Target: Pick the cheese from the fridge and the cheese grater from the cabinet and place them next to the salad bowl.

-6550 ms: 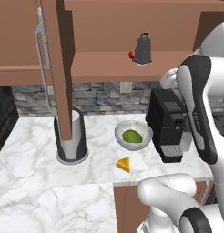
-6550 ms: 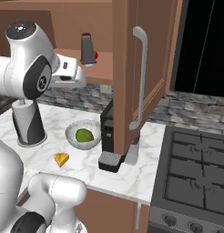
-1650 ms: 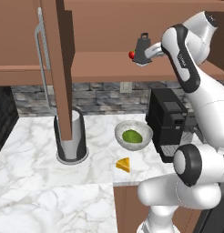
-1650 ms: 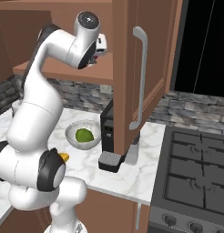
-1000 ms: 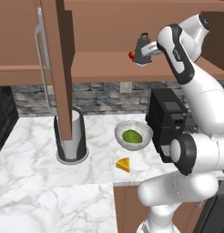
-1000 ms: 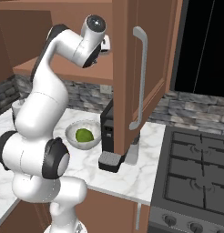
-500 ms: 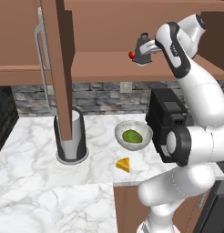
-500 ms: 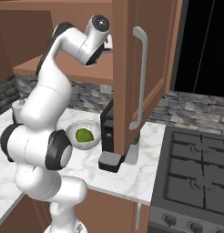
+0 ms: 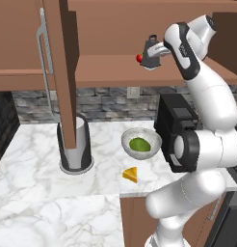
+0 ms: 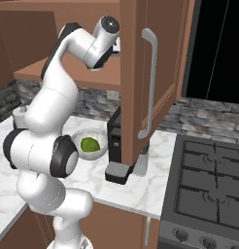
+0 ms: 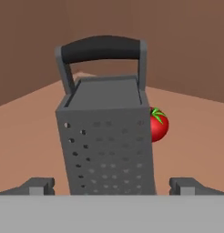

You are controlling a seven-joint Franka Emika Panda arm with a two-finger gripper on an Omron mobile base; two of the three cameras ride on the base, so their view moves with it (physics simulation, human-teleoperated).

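Brown wooden wall cabinet (image 9: pixel 115 72) open, door swung out. White marble worktop (image 9: pixel 33 202) carries pale round salad bowl with green leaves (image 9: pixel 141 143) and small yellow-orange cheese wedge (image 9: pixel 130 174) just beside it. Dark grey metal box grater (image 11: pixel 107 141) upright on cabinet shelf, small red tomato (image 11: pixel 158 124) beside. End effector (image 11: pixel 113 185) released, fingers either side of grater base, not clenched.

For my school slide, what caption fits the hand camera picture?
Open gripper faces the upright cheese grater on the cabinet shelf, a tomato behind it.
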